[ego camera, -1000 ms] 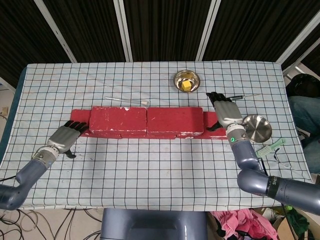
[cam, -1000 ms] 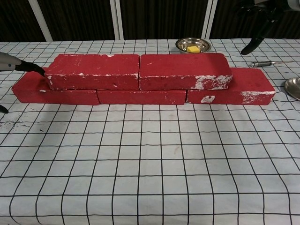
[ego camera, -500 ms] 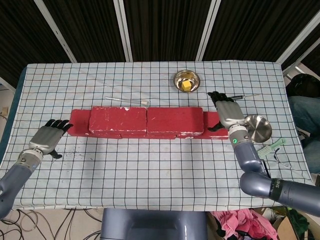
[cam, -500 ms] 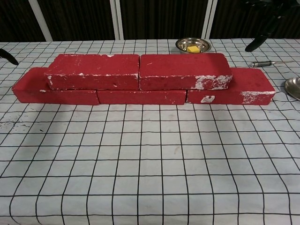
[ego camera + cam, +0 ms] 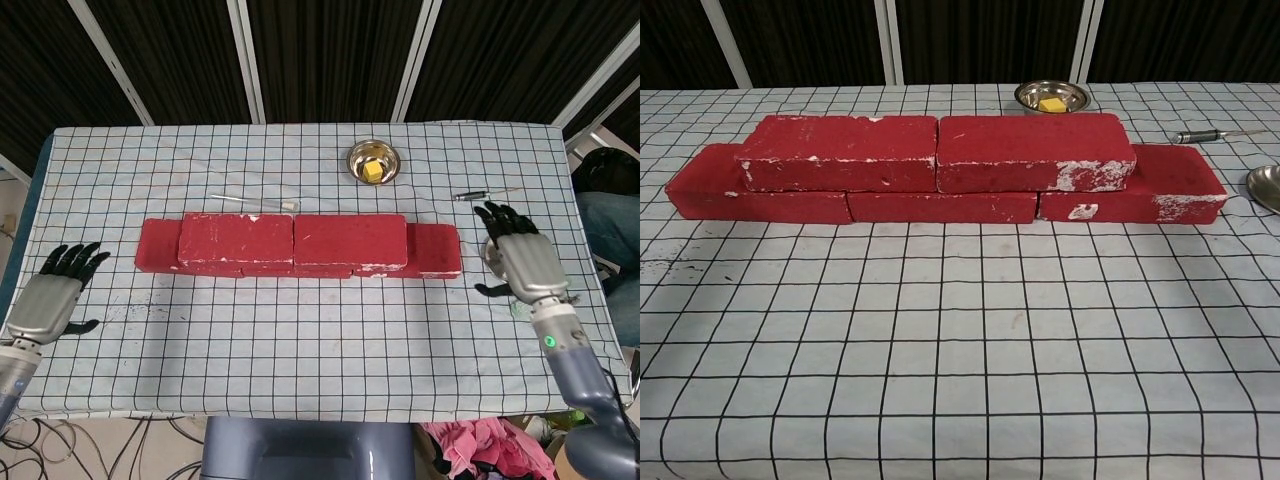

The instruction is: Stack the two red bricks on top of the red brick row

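Your left hand (image 5: 52, 295) sits at the near-left edge of the checked tablecloth (image 5: 320, 330), well left of the red brick row (image 5: 940, 205), palm down, fingers apart and holding nothing. Your right hand (image 5: 520, 262) mirrors it, to the right of the row, fingers likewise fanned and empty, lying over a shallow metal dish (image 5: 1266, 186) whose rim shows in both views.

The row lies across the middle of the cloth: three rough, chalk-scuffed red blocks end to end. The two red bricks (image 5: 940, 152) rest flat on top of it, butted together at the centre seam, so both ends of the row stick out beyond them.

Just beyond the row lies a thin clear tube (image 5: 255, 202). Past the row's right end lies a slim dark-handled tool (image 5: 484, 194). Farthest back stands a round steel bowl (image 5: 372, 160) with a yellow cube (image 5: 373, 172) inside.
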Robot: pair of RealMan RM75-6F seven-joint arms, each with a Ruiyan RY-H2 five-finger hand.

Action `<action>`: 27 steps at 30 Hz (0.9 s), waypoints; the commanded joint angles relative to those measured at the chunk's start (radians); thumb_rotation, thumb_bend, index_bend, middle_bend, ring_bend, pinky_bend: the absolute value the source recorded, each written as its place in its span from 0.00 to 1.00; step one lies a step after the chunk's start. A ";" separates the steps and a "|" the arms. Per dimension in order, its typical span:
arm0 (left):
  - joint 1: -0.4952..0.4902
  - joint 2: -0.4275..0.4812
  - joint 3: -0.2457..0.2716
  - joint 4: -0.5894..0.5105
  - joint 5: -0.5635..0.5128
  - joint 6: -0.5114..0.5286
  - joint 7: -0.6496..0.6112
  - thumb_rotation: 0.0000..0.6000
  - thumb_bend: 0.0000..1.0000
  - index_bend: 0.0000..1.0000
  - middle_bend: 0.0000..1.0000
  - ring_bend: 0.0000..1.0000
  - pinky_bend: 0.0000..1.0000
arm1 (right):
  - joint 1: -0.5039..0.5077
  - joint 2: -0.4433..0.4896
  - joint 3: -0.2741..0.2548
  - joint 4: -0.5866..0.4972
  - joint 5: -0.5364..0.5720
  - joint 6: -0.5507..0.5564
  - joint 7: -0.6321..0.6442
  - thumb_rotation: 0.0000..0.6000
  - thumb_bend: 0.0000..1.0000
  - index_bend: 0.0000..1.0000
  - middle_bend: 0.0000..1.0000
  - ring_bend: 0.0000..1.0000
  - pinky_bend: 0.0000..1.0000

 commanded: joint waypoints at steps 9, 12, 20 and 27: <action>0.199 -0.095 0.050 0.142 0.101 0.182 -0.127 1.00 0.09 0.10 0.03 0.00 0.00 | -0.475 -0.023 -0.226 0.024 -0.388 0.463 0.096 1.00 0.00 0.00 0.01 0.00 0.13; 0.224 -0.104 0.057 0.155 0.130 0.205 -0.131 1.00 0.09 0.10 0.03 0.00 0.00 | -0.522 -0.060 -0.238 0.047 -0.412 0.495 0.061 1.00 0.00 0.00 0.01 0.00 0.13; 0.267 -0.091 0.064 0.139 0.166 0.217 -0.138 1.00 0.09 0.07 0.03 0.00 0.00 | -0.579 -0.129 -0.217 0.122 -0.434 0.501 0.047 1.00 0.00 0.00 0.01 0.00 0.13; 0.293 -0.081 0.068 0.098 0.195 0.217 -0.115 1.00 0.09 0.07 0.03 0.00 0.00 | -0.583 -0.143 -0.189 0.157 -0.440 0.454 0.066 1.00 0.00 0.00 0.01 0.00 0.13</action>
